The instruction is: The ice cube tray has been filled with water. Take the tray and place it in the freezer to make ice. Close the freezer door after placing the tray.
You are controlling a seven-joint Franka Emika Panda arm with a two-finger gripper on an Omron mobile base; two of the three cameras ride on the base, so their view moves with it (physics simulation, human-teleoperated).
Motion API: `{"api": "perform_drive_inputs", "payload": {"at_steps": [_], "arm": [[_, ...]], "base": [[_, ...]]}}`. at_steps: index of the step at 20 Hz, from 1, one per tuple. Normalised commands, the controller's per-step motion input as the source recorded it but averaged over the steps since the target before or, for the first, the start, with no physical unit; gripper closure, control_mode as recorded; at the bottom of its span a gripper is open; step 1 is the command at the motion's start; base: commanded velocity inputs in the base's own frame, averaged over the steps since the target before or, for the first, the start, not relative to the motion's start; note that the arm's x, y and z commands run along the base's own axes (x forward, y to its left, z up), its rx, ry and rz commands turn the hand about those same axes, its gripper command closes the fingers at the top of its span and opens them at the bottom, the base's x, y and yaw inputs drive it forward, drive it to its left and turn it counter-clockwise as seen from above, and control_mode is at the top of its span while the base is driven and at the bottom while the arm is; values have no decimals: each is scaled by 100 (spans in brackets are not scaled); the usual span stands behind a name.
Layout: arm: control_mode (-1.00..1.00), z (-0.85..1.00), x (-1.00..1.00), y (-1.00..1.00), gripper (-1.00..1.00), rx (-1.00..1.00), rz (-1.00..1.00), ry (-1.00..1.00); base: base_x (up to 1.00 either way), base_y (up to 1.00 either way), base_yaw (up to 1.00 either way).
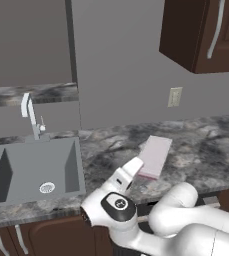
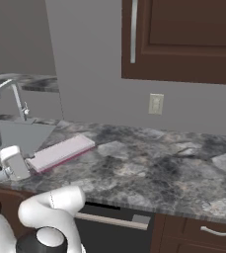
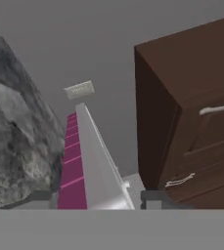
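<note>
The ice cube tray (image 1: 155,156) is a pale pinkish-white slab with a magenta underside, lying along the speckled counter (image 1: 206,145) right of the sink. My gripper (image 1: 137,168) is at its near end, shut on that end. From the right base view the tray (image 2: 62,152) runs away from the gripper (image 2: 26,165) toward the wall. The hand view is rolled on its side, and there the tray (image 3: 91,166) stretches ahead between the two fingertips of the gripper (image 3: 99,197). I cannot tell whether the tray rests on the counter or hangs just above it. The freezer and the freezer door are out of view.
A grey sink (image 1: 31,170) with a curved faucet (image 1: 31,117) lies left of the tray. Dark brown upper cabinets (image 2: 183,39) hang over the counter's right part. A wall outlet (image 1: 174,96) is behind the tray. Bare counter (image 2: 159,168) spreads to the right.
</note>
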Motion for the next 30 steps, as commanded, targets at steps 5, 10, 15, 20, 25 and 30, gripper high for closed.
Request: {"api": "perform_drive_inputs", "payload": {"at_steps": [5, 10, 15, 20, 25, 30], "arm": [[-100, 49, 2, -54, 100, -2, -11, 3], [-100, 45, 6, -49, 100, -1, -7, 7], [-100, 35, 10, -34, 100, 0, -1, 6], [-100, 8, 15, -36, 100, 0, 0, 0], [-100, 0, 1, -24, 100, 0, 0, 0], [-100, 0, -2, 0, 100, 0, 0, -5]], "base": [[0, 0, 0], [0, 0, 0], [0, 0, 0], [0, 0, 0], [0, 0, 0], [0, 0, 0]]}}
